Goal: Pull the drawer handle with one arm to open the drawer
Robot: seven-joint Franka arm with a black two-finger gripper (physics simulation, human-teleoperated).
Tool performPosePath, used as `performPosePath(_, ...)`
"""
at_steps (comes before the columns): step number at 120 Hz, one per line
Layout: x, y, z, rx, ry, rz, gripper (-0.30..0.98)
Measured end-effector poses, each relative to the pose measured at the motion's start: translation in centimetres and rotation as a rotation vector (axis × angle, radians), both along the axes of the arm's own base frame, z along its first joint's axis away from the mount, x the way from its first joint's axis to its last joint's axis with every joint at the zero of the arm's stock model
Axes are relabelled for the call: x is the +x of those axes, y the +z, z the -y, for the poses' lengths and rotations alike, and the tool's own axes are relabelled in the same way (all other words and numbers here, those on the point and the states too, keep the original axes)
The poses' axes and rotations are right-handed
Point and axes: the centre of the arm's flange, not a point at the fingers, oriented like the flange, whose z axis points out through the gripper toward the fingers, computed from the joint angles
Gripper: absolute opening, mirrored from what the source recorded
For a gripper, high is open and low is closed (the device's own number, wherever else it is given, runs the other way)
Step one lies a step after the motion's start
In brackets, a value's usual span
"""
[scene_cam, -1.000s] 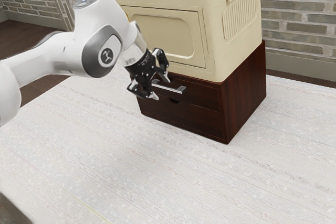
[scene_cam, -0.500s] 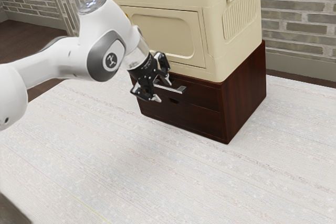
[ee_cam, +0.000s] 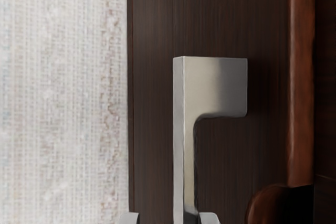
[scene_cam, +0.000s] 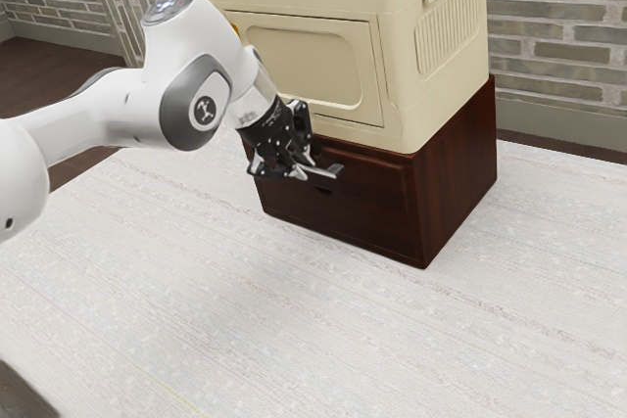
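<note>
Drawer handle (scene_cam: 335,171), a pale metal bar, sits on the front of the upper drawer (scene_cam: 377,180) of the dark wood cabinet (scene_cam: 460,163), with the end effector (scene_cam: 307,167) right at it. The end effector is partly open, its fingers (ee_cam: 129,217) on either side of the bar — one at the bar's drawer side, touching or nearly so, the other on the outer side with a gap between it and the metal. It does not have the bar gripped from both sides. The upper drawer looks slightly pulled out; its reddish top edge (ee_cam: 301,77) shows, with a rounded notch (ee_cam: 258,205) cut into it. A cream storage unit (scene_cam: 313,70) rests on the cabinet, which stands on a pale rug (scene_cam: 245,291) — behind them is a brick wall (scene_cam: 558,46).
</note>
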Motion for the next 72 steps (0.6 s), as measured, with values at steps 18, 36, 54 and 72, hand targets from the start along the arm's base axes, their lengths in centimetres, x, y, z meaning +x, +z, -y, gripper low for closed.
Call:
performPosePath(18,0.0,-0.1,0.0,-0.001,0.0,-0.004,-0.05)
performPosePath(36,-0.3,-0.4,0.0,-0.002,0.0,-0.015,-0.08)
performPosePath(54,-0.9,-0.6,0.0,-0.003,0.002,-0.025,-0.09)
performPosePath(72,-1.8,-0.3,0.0,-0.004,0.004,-0.029,-0.1)
